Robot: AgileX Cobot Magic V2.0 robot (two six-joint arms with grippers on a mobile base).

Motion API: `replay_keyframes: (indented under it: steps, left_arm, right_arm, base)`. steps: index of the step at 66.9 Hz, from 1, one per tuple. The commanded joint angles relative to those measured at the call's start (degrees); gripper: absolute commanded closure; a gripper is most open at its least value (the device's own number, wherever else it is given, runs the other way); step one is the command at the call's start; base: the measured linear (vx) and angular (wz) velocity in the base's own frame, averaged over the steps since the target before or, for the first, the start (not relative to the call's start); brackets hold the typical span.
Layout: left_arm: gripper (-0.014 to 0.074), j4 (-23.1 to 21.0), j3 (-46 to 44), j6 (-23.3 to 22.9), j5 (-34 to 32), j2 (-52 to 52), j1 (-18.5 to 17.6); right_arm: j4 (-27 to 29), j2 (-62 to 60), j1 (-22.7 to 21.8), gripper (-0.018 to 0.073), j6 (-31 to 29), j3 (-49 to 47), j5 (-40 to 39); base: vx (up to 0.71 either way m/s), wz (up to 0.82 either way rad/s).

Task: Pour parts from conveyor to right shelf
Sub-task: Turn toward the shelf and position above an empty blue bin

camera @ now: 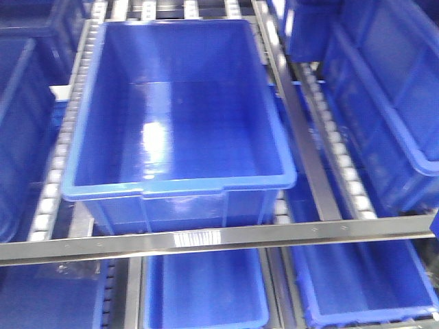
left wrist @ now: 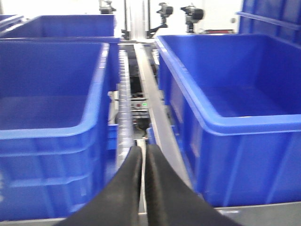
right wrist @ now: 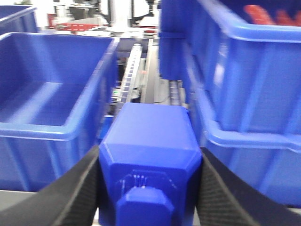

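A bright-blue part [right wrist: 149, 141], a chunky block with a small square knob facing the camera, fills the right wrist view. My right gripper [right wrist: 150, 157] is shut on it, with black fingers [right wrist: 80, 188] pressed against both its sides. It hangs in front of the right shelf [camera: 206, 240], a steel rack with white roller rails [camera: 51, 192]. A large blue bin [camera: 178, 184] on the rack looks empty. My left gripper [left wrist: 143, 149] is shut with nothing between its fingers and points along a roller rail [left wrist: 123, 94] between two bins. The conveyor is out of view. Neither gripper shows in the front view.
Blue bins stand close on both sides of each gripper: left [left wrist: 47, 132] and right [left wrist: 235, 122], left [right wrist: 47, 127] and stacked at the right [right wrist: 244, 70]. Something red [right wrist: 263, 16] lies in the upper right bin. More bins [camera: 206, 288] sit on the lower shelf level.
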Motion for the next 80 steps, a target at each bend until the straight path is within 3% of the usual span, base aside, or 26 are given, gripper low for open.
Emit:
replay_keyframes:
  steps: [1,80]
  left_arm:
    - [0.0603,-0.4,-1.5,-0.4,-4.1,-0.3,0.1]
    - [0.0603,-0.4,-1.5,-0.4,-4.1,-0.3,0.1]
  right_arm:
    - [0.2,0.7,-0.3,0.0568,-0.4,-1.6,-4.5]
    - [0.2,0.7,-0.3,0.0568,-0.4,-1.6,-4.5]
  base:
    - [0.03,0.26]
    - [0.12,0.05]
